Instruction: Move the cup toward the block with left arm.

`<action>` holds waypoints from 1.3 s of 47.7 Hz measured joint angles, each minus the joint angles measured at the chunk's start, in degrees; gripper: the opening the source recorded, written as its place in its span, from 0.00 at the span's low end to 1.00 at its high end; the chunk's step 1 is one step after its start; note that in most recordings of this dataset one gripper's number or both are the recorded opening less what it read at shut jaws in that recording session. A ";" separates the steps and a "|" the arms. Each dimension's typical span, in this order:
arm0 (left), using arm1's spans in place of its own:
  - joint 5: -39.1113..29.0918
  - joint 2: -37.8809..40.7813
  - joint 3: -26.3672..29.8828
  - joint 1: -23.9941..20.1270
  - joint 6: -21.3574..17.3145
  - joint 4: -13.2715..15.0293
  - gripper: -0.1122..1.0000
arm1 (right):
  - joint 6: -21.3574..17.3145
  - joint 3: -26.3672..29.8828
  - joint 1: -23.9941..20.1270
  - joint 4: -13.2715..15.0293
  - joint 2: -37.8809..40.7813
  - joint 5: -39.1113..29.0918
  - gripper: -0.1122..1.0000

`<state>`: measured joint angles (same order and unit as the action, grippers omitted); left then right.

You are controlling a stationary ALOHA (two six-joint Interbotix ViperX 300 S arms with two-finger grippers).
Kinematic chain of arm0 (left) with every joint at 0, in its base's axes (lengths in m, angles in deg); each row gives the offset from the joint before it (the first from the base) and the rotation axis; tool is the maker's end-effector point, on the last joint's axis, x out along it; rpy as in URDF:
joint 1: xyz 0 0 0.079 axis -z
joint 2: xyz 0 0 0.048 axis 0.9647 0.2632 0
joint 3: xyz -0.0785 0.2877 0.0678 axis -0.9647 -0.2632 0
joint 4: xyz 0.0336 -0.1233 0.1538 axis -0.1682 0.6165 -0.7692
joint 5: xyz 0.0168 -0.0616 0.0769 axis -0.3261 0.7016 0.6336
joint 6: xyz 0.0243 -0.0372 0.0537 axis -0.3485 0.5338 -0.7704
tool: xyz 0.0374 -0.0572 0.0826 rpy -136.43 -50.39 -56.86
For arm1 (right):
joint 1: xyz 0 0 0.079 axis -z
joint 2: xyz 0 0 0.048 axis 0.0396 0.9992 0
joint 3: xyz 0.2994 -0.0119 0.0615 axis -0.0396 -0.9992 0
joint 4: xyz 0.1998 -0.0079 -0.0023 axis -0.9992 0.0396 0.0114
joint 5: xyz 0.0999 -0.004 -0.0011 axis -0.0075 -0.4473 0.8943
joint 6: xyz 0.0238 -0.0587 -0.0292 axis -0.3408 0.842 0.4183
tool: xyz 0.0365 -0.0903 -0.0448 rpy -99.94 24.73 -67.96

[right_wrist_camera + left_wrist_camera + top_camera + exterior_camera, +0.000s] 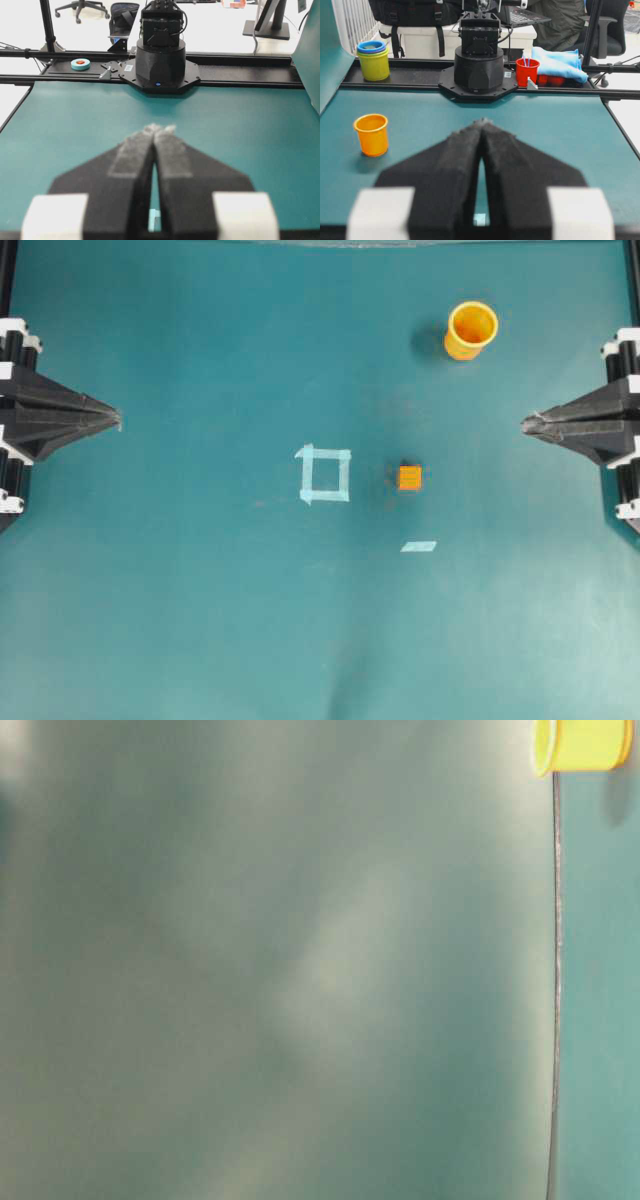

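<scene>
The yellow-orange cup (471, 330) stands upright at the back right of the green table; it also shows in the left wrist view (371, 134) and the table-level view (585, 745). The tiny orange block (410, 478) sits near the middle, nearer the front than the cup. My left gripper (115, 420) rests at the left edge, shut and empty, its tip in its own view (482, 122). My right gripper (526, 423) rests at the right edge, shut and empty (159, 129), to the right of the cup and nearer the front. Neither wrist view shows the block.
A pale blue tape square (325, 474) lies left of the block and a tape strip (419, 546) in front of it. Beyond the table, the left wrist view shows the opposite arm's base (479, 60), a red cup (527, 71) and stacked cups (372, 60).
</scene>
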<state>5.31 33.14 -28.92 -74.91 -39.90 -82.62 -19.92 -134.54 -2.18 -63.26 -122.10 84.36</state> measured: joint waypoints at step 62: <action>1.93 28.21 11.95 -8.35 6.24 -0.26 0.73 | 0.00 2.64 0.18 -0.09 2.81 -5.27 0.10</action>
<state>7.25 61.36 -16.96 -83.26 -33.66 -82.89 -19.92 -131.90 -2.01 -63.34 -119.29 79.09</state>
